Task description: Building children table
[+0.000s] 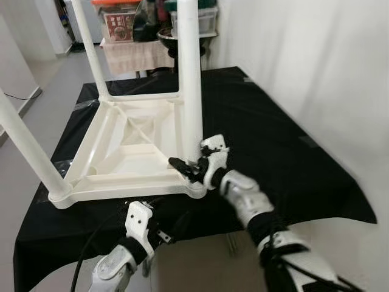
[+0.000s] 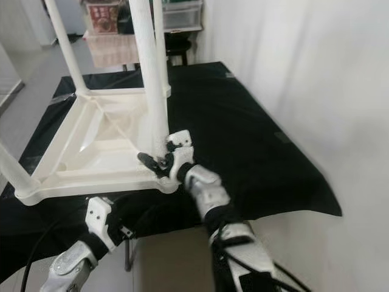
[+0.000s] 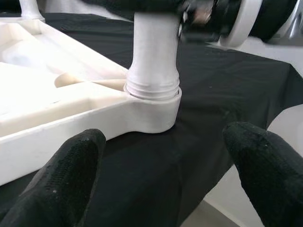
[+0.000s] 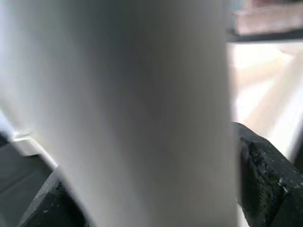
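A white plastic children's table (image 1: 121, 159) lies upside down on a black-covered table (image 1: 292, 152), its legs pointing up. My right gripper (image 1: 189, 164) is shut around the base of the near right leg (image 1: 189, 79), just above the corner socket (image 3: 152, 101). In the right wrist view that leg (image 4: 132, 109) runs between the black fingers (image 4: 265, 184). My left gripper (image 3: 170, 165) is open, low at the black table's front edge, with its fingers (image 3: 71, 175) spread apart and facing that same corner without touching it. The left wrist (image 1: 138, 224) sits below the front rim.
Two more legs rise at the far left (image 1: 91, 48) and near left (image 1: 27, 143). Behind the table is a shelf with boxes (image 1: 121, 24) and a dark bowl (image 1: 170, 36). A white wall (image 1: 316, 61) runs along the right. Open floor (image 1: 48, 79) lies to the left.
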Robot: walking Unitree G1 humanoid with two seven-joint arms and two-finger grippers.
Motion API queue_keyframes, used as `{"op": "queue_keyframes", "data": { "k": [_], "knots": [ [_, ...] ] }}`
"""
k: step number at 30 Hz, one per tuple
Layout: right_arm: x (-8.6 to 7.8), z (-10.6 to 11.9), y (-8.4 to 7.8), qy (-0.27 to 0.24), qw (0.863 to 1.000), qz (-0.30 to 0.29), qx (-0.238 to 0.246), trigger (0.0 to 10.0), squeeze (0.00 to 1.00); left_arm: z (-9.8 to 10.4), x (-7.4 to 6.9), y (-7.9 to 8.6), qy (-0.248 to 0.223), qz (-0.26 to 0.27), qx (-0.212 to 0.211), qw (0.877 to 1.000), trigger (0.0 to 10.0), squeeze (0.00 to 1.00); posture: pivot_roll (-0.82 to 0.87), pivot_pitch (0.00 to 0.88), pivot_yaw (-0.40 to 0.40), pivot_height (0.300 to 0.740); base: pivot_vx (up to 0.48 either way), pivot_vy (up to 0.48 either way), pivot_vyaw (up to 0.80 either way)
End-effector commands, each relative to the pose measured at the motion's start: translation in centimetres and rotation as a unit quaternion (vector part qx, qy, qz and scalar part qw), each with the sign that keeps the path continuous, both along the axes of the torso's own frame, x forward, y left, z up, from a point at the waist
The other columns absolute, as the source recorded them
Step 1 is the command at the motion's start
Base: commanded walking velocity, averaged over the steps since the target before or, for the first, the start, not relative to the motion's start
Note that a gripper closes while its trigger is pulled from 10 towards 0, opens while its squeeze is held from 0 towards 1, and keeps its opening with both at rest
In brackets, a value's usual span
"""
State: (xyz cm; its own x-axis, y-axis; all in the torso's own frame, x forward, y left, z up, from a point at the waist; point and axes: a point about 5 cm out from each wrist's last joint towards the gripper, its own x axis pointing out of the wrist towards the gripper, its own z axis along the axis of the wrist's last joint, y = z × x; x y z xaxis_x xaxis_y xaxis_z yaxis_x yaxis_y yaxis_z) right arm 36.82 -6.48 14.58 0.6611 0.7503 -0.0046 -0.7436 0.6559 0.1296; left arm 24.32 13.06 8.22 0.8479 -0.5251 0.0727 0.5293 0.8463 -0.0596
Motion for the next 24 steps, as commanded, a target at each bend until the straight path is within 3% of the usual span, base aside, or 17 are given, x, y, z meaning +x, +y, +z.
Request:
{"op": "queue_keyframes", "data": {
  "k": [1, 8, 9, 10, 11, 15, 20, 24],
  "knots": [
    [-0.3, -0.2, 0.1, -0.007, 0.996, 0.081, -0.027, 10.0, 0.0, -0.4, 0.0, 0.0, 0.006, 0.005, 0.004, 1.0, 10.0, 0.0, 0.05, 0.0, -0.033, 0.74, 0.0, 0.0, 0.0],
    [0.1, 0.7, -0.9, -0.017, 0.991, 0.12, -0.048, 10.0, 0.0, -0.4, 0.0, -0.1, 0.004, 0.006, 0.004, 1.0, 10.0, 0.0, 0.05, 0.0, -0.039, 0.74, 0.0, 0.0, 0.0],
    [0.4, 1.2, -1.1, -0.017, 0.992, 0.114, -0.046, 3.7, 0.0, -0.4, 0.1, -0.2, 0.004, 0.006, 0.004, 1.0, 10.0, 0.0, 0.05, 0.0, -0.042, 0.74, 0.0, 0.0, 0.0],
    [0.4, 1.2, -1.1, -0.017, 0.992, 0.114, -0.046, 3.7, 0.0, -0.4, 0.1, -0.2, 0.004, 0.006, 0.004, 1.0, 10.0, 0.0, 0.05, 0.0, -0.042, 0.74, 0.0, 0.0, 0.0],
    [0.7, 1.6, -1.3, -0.014, 0.993, 0.109, -0.037, 0.0, 0.0, -0.4, 0.1, -0.2, 0.004, 0.006, 0.004, 1.0, 10.0, 0.0, 0.05, 0.0, -0.042, 0.74, 0.0, 0.0, 0.0],
    [0.8, 1.4, -2.1, -0.001, 0.995, 0.097, -0.02, 0.0, 0.0, -0.5, 0.1, -0.2, 0.004, 0.005, 0.005, 1.0, 10.0, 0.0, 0.06, 0.0, -0.044, 0.74, 0.0, 0.0, 0.0],
    [0.3, 0.1, -3.0, 0.008, 0.995, 0.095, -0.031, 0.0, 0.0, -0.5, 0.0, -0.2, 0.004, 0.005, 0.005, 1.0, 10.0, 0.0, 0.05, 0.0, -0.034, 0.74, 0.0, 0.0, 0.0],
    [-0.3, -2.5, -4.2, 0.019, 0.998, 0.014, -0.059, 0.0, 0.0, -0.5, -0.2, -0.1, 0.004, 0.005, 0.005, 1.0, 10.0, 0.0, 0.04, 0.0, -0.037, 0.74, 0.0, 0.0, 0.0]
  ]
}}
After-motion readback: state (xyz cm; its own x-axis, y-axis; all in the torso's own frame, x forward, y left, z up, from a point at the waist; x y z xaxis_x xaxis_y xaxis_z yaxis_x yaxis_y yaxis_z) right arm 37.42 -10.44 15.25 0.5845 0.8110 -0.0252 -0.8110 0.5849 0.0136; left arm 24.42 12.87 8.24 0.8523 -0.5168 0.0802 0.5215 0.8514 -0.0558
